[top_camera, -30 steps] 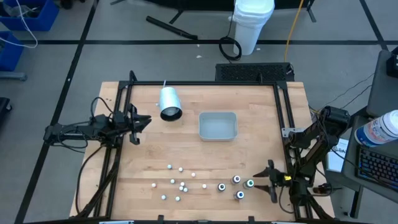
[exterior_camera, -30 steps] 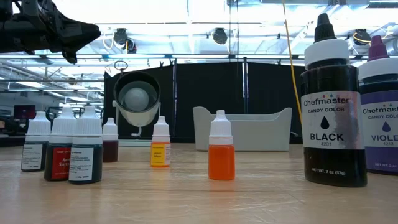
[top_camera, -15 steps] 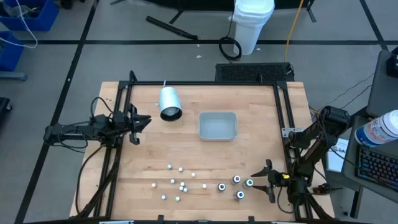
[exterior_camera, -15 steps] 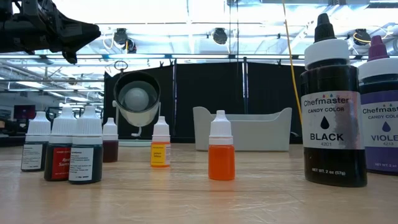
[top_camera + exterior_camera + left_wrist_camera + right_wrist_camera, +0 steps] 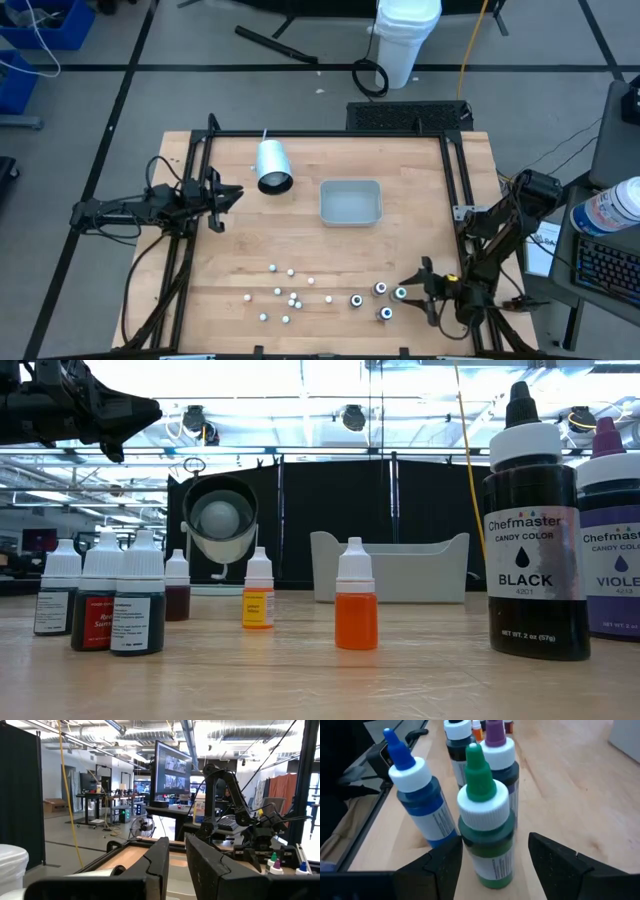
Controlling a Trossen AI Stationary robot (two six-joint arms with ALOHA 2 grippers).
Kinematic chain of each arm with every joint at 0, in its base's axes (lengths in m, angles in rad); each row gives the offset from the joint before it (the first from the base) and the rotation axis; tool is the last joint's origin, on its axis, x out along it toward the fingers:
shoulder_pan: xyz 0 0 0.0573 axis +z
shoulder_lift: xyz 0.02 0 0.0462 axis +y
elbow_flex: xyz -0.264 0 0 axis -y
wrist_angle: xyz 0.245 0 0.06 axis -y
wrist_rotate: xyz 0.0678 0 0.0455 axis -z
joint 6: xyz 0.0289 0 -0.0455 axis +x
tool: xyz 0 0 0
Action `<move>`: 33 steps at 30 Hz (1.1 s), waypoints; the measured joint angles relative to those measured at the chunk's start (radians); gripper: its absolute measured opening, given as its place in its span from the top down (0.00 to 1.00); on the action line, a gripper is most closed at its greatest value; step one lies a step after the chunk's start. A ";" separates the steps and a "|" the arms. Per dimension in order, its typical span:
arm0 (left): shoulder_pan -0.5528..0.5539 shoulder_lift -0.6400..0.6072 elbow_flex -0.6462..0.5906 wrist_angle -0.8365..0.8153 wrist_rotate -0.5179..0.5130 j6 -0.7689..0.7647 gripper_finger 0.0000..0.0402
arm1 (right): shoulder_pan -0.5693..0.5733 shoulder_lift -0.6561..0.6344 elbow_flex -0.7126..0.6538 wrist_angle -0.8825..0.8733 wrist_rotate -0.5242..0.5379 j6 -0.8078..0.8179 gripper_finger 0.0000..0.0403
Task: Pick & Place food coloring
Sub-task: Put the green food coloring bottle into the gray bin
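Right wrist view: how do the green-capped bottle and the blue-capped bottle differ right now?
The green-capped bottle stands between the right gripper's open fingers, nearest the camera; the blue-capped bottle stands outside them, beside one finger. The green-capped bottle holds dark green liquid, the blue-capped bottle blue liquid. Both stand upright on the wooden table, with white collars, pointed tips and printed labels.

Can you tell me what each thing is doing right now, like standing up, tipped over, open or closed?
green-topped bottle: upright, capped, between the open right end effector fingers, not gripped.
blue-topped bottle: upright, capped.
white lamp: standing on its base, head tilted.
tray: upright, looks empty.
left end effector: nearly closed, holding nothing.
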 joint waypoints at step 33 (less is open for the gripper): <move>0.000 0.000 0.000 0.000 0.000 0.003 0.82 | -0.094 0.000 0.000 0.036 -0.095 -0.077 0.55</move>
